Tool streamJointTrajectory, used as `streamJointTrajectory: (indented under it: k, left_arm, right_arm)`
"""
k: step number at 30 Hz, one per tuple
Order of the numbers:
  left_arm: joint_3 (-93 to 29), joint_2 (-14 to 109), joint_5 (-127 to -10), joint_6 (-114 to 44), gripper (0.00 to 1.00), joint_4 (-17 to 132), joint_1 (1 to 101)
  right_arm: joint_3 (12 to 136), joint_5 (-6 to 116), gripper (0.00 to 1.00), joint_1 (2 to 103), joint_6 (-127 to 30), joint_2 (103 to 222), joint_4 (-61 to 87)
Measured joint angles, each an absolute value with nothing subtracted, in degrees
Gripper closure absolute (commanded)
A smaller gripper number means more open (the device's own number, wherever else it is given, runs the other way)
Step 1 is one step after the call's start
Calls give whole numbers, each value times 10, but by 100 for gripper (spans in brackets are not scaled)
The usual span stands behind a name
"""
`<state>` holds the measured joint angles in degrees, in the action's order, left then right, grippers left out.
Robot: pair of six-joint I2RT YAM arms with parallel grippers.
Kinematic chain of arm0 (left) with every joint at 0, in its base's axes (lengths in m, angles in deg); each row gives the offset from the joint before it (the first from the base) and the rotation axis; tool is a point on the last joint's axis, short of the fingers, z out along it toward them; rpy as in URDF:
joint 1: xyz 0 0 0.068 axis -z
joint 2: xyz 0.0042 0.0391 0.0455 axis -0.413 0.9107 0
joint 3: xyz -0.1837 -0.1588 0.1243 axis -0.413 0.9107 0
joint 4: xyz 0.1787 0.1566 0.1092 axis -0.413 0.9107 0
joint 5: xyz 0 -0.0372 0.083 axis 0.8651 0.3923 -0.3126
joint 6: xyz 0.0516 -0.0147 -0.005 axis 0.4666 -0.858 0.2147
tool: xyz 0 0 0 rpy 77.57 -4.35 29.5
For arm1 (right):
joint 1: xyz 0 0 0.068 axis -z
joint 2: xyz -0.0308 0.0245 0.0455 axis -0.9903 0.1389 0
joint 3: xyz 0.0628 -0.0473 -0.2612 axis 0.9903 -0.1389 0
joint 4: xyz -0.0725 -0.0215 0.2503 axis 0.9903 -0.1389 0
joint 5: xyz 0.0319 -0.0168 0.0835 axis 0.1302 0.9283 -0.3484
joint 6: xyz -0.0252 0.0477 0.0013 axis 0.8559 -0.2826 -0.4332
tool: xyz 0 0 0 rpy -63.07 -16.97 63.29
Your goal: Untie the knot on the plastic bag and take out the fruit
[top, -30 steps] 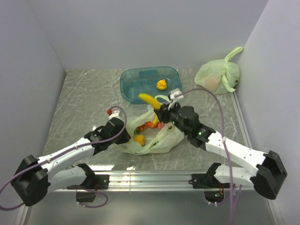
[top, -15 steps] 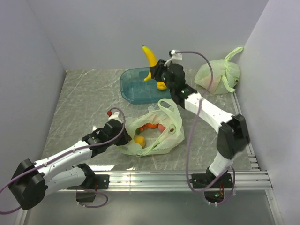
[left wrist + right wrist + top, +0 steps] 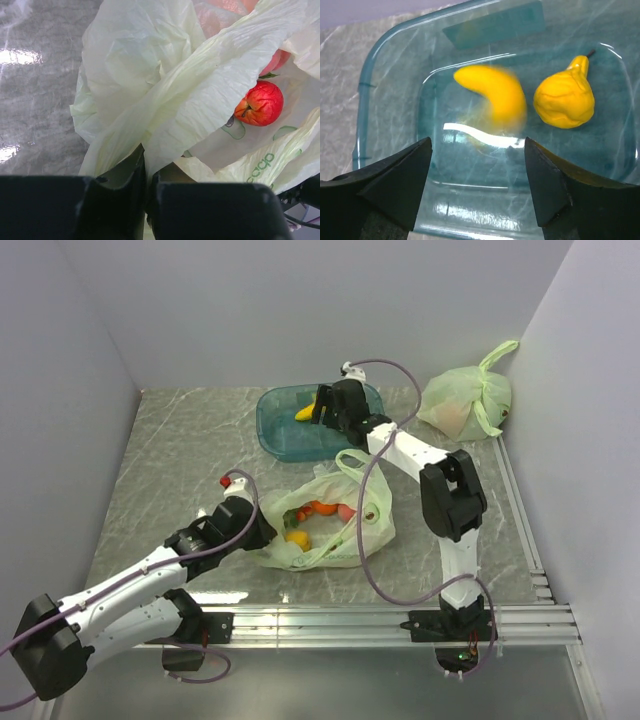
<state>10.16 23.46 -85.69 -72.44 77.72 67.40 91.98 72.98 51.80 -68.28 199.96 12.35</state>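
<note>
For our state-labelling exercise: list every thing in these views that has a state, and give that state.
plastic bag: untied, mouth open
second bag: tied shut
banana: lying in the tub, ungripped
pear: in the tub
apple: inside the plastic bag
left gripper: shut on the plastic bag
right gripper: open, above the tub

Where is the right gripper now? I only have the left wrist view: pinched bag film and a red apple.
Observer: The right gripper is open above the blue tub, with nothing between its fingers.
Operator: Is the banana in that tub?
Observer: Yes, the banana is inside it, next to a yellow pear-like fruit.
Operator: What else is in the bag?
Observer: From the top, an orange piece and a yellow piece show in the mouth of the plastic bag.
</note>
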Motion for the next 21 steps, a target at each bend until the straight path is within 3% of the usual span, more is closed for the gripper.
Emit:
streamJointTrajectory:
  k: [4, 8, 14, 21]
  left_arm:
    - [102, 234, -862, -726, 87, 778, 674]
    - [102, 234, -872, -731, 86, 777, 674]
    - [109, 234, -878, -740, 86, 773, 675]
    - [134, 233, -877, -753, 86, 776, 675]
  right_arm:
    - [886, 702, 18, 516, -658, 1939, 117]
    - [801, 669, 20, 493, -620, 1798, 114]
    - [660, 651, 25, 356, -569, 1609, 120]
    - [462, 640, 26, 265, -590, 1572, 123]
